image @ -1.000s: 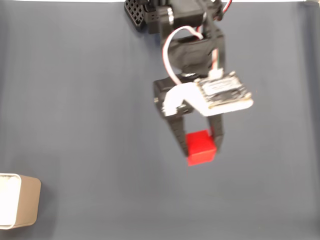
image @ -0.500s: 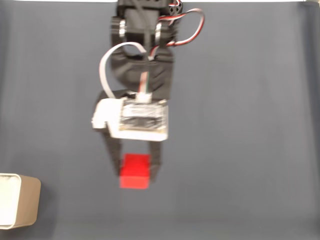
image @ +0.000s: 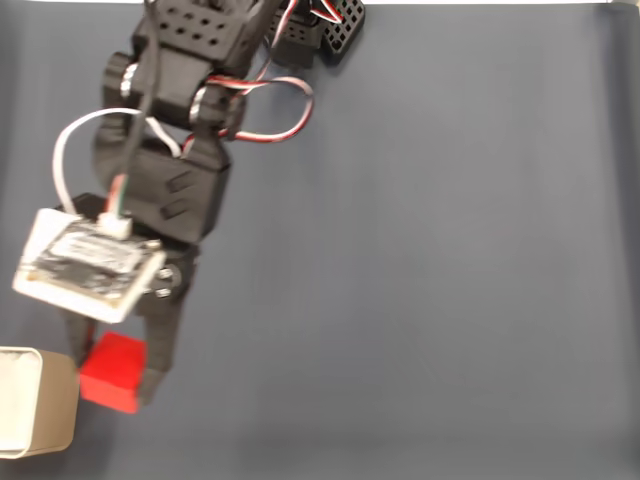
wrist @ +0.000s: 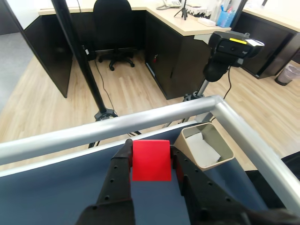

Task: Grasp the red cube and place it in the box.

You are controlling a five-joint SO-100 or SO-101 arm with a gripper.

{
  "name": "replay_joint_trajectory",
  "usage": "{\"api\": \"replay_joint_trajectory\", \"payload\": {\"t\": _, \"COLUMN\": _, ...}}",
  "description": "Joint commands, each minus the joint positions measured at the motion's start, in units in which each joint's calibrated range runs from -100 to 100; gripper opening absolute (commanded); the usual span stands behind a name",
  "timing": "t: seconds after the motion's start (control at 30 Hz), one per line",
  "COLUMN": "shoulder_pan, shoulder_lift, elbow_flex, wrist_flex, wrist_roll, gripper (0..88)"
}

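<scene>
The red cube (image: 112,372) hangs above the dark blue table, clamped between the black fingers of my gripper (image: 112,375). It is just right of the box (image: 35,414), a beige container with a white inside at the lower left edge of the fixed view. In the wrist view the red cube (wrist: 151,160) sits between the two black fingers, and the box (wrist: 205,146) lies ahead and to the right, near the table corner. My gripper (wrist: 151,149) is shut on the cube.
A metal rail (wrist: 140,123) runs along the table edge in the wrist view, with a camera on a stand (wrist: 229,48) beyond it. The arm's base (image: 300,30) is at the top of the fixed view. Bare blue mat (image: 450,300) spreads to the right.
The arm has swung left across the fixed view, carrying the red cube from the table's middle to a spot right beside the box. The box has not moved.
</scene>
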Motion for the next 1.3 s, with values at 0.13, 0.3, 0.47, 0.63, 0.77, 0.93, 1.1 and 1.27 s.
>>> {"api": "replay_joint_trajectory", "payload": {"t": 0.13, "shoulder_pan": 4.20, "shoulder_lift": 5.23, "elbow_flex": -11.50, "wrist_flex": -0.62, "wrist_roll": -1.22, "gripper": 0.0}}
{"api": "replay_joint_trajectory", "payload": {"t": 0.3, "shoulder_pan": 5.69, "shoulder_lift": 10.43, "elbow_flex": -17.16, "wrist_flex": -0.62, "wrist_roll": -1.27, "gripper": 0.0}}
{"api": "replay_joint_trajectory", "payload": {"t": 0.47, "shoulder_pan": 6.97, "shoulder_lift": 16.06, "elbow_flex": -23.45, "wrist_flex": -0.62, "wrist_roll": -1.22, "gripper": 0.0}}
{"api": "replay_joint_trajectory", "payload": {"t": 0.63, "shoulder_pan": 8.46, "shoulder_lift": 20.48, "elbow_flex": -27.56, "wrist_flex": -0.54, "wrist_roll": -1.12, "gripper": 0.0}}
{"api": "replay_joint_trajectory", "payload": {"t": 0.77, "shoulder_pan": 9.59, "shoulder_lift": 23.52, "elbow_flex": -30.57, "wrist_flex": -0.62, "wrist_roll": -1.07, "gripper": 0.0}}
{"api": "replay_joint_trajectory", "payload": {"t": 0.93, "shoulder_pan": 10.80, "shoulder_lift": 27.24, "elbow_flex": -34.77, "wrist_flex": -0.62, "wrist_roll": -0.93, "gripper": 0.0}}
{"api": "replay_joint_trajectory", "payload": {"t": 1.1, "shoulder_pan": 11.94, "shoulder_lift": 30.71, "elbow_flex": -38.87, "wrist_flex": -0.62, "wrist_roll": -0.68, "gripper": 0.0}}
{"api": "replay_joint_trajectory", "payload": {"t": 1.27, "shoulder_pan": 12.79, "shoulder_lift": 33.65, "elbow_flex": -42.25, "wrist_flex": -0.62, "wrist_roll": -0.73, "gripper": 0.0}}
